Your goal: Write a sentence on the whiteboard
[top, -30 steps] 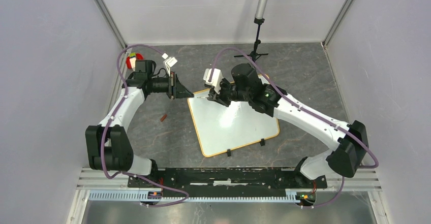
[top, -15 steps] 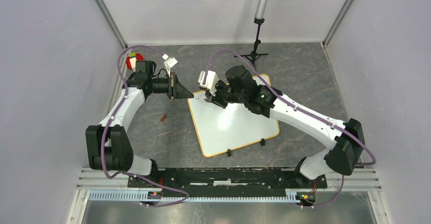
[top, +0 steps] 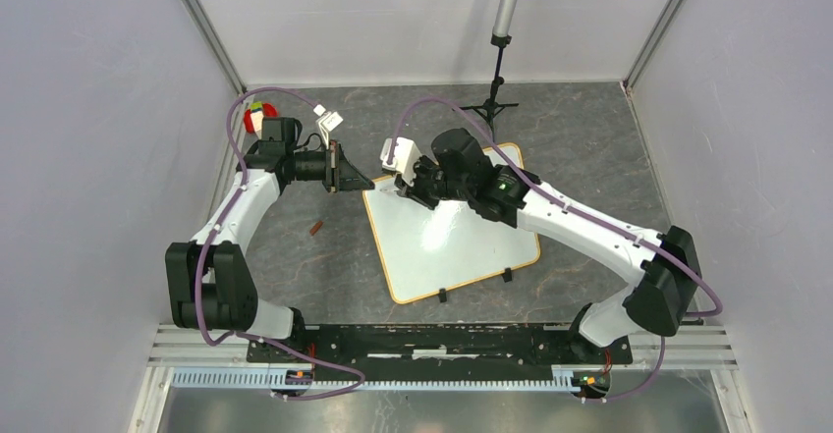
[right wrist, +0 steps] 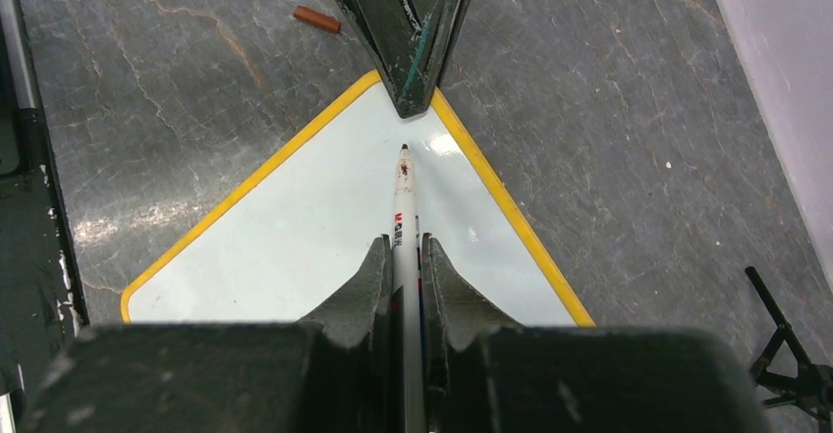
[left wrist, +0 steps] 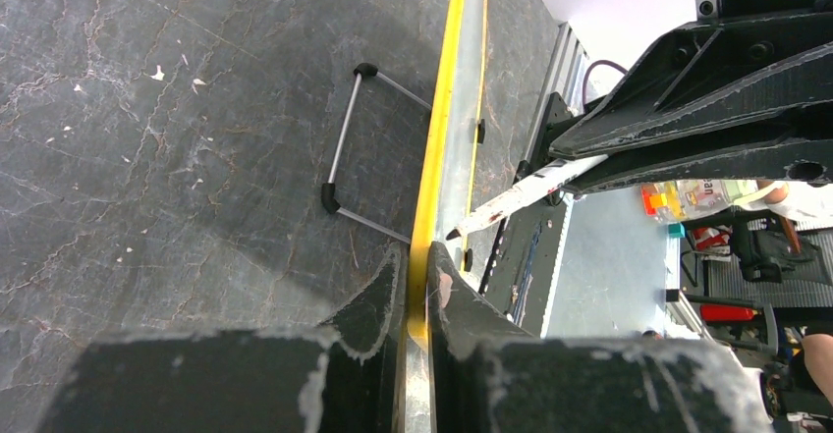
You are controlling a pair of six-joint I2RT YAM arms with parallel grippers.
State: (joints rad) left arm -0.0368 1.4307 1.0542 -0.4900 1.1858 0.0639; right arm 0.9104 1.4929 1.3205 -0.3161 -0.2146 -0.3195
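Whiteboard (top: 452, 246): stands propped at a slant on the dark worktop (top: 589, 148), turned a bit, with its two black clips on the near edge.
Left jaws: closed tight on the yellow frame at the far left corner of the whiteboard. I think this is to stop the board sliding when the pen pushes on it.
Right jaws: closed around a white pen (right wrist: 404, 217), which sticks out straight in front with its dark tip forward. Held like this, the tip can be pressed down and dragged to make letters.
Pen tip: over the white part, very near the corner that the left jaws hold. I cannot tell if it touches the board.
Sentence: no letters show on the whiteboard, so the writing looks not yet begun. That corner seems a good place to start the first word.
Board and jaws: the corner of the whiteboard is between the left jaws and just under the right jaws. Most of the board lies nearer the arm bases than both.
Small red-brown bit (top: 316, 227): lies on the worktop left of the board, apart from it. It may be the pen's cap.
Risk: the two sets of jaws are close together, so they could bump.
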